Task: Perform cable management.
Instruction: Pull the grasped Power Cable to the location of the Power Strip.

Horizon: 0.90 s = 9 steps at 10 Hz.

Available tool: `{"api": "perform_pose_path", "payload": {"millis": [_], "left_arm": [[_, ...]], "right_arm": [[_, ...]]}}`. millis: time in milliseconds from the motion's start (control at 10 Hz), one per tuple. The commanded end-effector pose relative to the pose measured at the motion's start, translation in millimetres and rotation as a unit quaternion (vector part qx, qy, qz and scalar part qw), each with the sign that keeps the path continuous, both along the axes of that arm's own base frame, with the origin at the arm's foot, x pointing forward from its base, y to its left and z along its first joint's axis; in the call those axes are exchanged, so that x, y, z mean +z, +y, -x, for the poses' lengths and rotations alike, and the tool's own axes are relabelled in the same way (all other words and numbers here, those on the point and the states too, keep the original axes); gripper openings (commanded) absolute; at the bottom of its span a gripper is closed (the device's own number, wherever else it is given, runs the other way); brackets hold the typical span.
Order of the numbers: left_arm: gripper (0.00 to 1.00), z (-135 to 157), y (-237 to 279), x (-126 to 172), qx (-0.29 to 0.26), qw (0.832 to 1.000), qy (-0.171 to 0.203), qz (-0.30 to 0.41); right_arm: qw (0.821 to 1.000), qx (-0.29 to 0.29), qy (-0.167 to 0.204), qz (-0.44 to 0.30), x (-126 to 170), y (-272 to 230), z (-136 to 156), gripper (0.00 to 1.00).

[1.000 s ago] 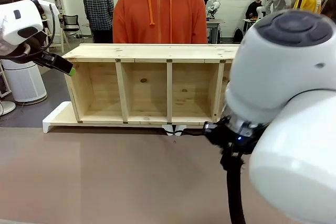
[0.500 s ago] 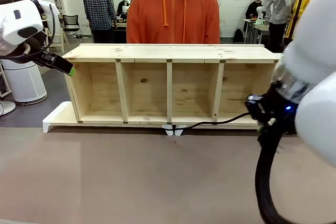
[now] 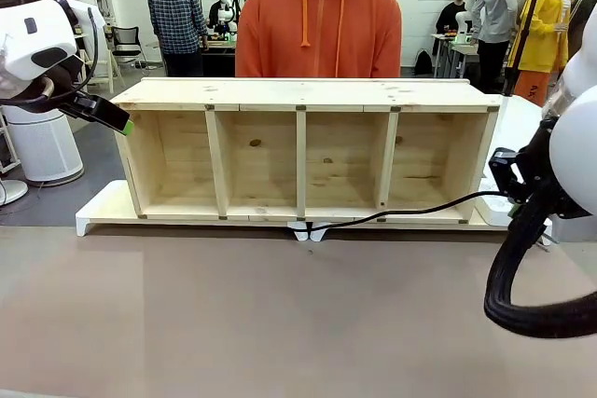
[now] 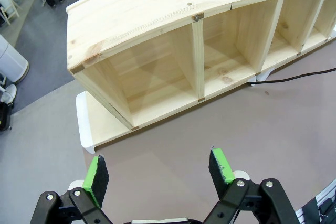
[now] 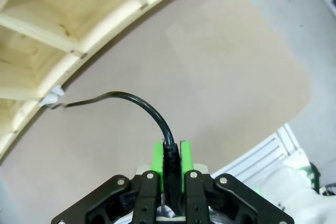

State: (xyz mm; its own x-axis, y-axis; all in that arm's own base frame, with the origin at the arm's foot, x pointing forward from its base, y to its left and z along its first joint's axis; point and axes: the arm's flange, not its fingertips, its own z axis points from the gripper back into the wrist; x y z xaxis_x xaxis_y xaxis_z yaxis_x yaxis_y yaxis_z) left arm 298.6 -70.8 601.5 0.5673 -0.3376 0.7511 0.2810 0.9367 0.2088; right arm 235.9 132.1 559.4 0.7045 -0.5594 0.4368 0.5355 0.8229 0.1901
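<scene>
My left end effector (image 3: 110, 118) hangs high at the left, off the upper left corner of the wooden shelf (image 3: 298, 95), well above the brown surface (image 3: 233, 323). Left wrist view: its green pads (image 4: 96, 173) stand wide apart, nothing between them, left end effector (image 4: 157, 169) aimed down at bare surface in front of the shelf's left compartment. The shelf lies long side down, four open compartments facing me, on a white board (image 3: 103, 207) that sticks out at its left end. A person in an orange hoodie (image 3: 317, 30) stands behind it at the far side.

The cable (image 3: 410, 210), thin and black, starts at a small white piece (image 3: 309, 228) under the shelf's middle divider. It runs right along the shelf's front bottom edge, rising off the surface toward my right arm. It also shows in the left wrist view (image 4: 294, 80), far right, just in front of the shelf.

Right wrist view: my right end effector (image 5: 169, 156) is clamped on the cable (image 5: 142, 102). The green pads (image 5: 157, 153) press it from both sides. From the grip the cable arcs up and over, then drops to the white piece (image 5: 51, 98) at the shelf's edge (image 5: 63, 19). In the front view this arm is at the far right, by the shelf's right end.
</scene>
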Motion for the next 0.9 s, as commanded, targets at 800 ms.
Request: {"api": "perform_pose_path", "payload": {"millis": [800], "left_arm": [[1.00, -0.5, 0.0, -1.0, 0.003, 1.000, -0.004, 0.005]], "right_arm": [[0.998, -0.048, -0.022, 0.028, -11.3, -21.1, -4.7, 0.16]]}}
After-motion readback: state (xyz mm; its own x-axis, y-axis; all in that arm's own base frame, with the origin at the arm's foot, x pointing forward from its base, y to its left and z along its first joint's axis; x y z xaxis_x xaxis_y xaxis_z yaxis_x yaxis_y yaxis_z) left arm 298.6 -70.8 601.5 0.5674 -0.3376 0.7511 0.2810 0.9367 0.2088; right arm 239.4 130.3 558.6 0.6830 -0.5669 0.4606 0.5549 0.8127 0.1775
